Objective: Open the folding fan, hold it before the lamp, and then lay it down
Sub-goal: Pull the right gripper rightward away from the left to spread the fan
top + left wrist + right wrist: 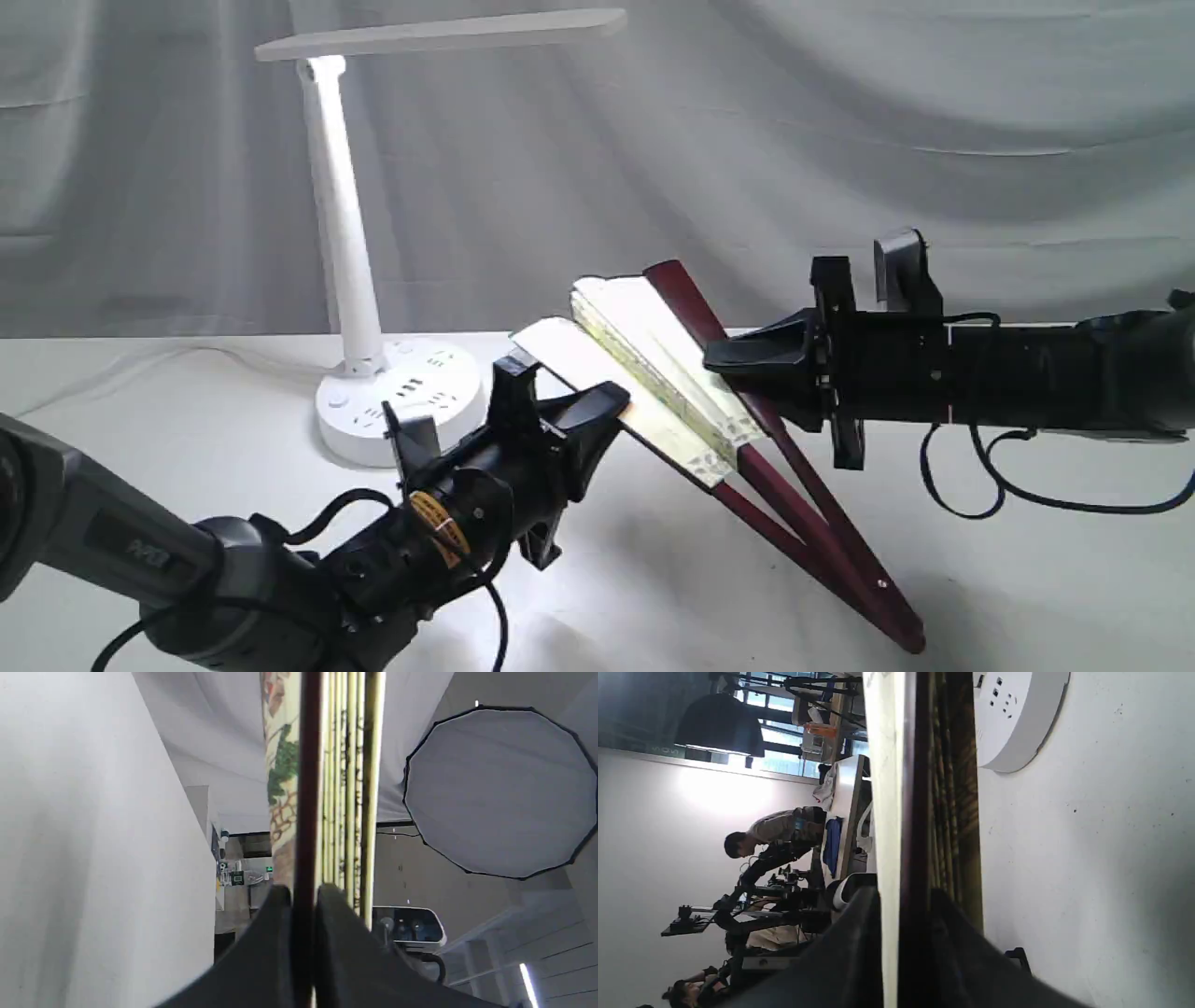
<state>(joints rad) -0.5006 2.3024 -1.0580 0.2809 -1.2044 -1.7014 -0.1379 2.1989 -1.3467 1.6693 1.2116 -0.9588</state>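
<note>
The folding fan is held tilted above the table, its pivot end down at the front right. It is only slightly spread: cream pleats bunched between two dark maroon guards. My left gripper is shut on the nearer guard. My right gripper is shut on the far guard. The white lamp stands behind to the left, its bar head lit and its round base just beyond the left gripper; the base also shows in the right wrist view.
A white cloth backdrop hangs behind the white table. The lamp's cord trails left along the table's back. A black cable loops below the right arm. A round softbox appears in the left wrist view.
</note>
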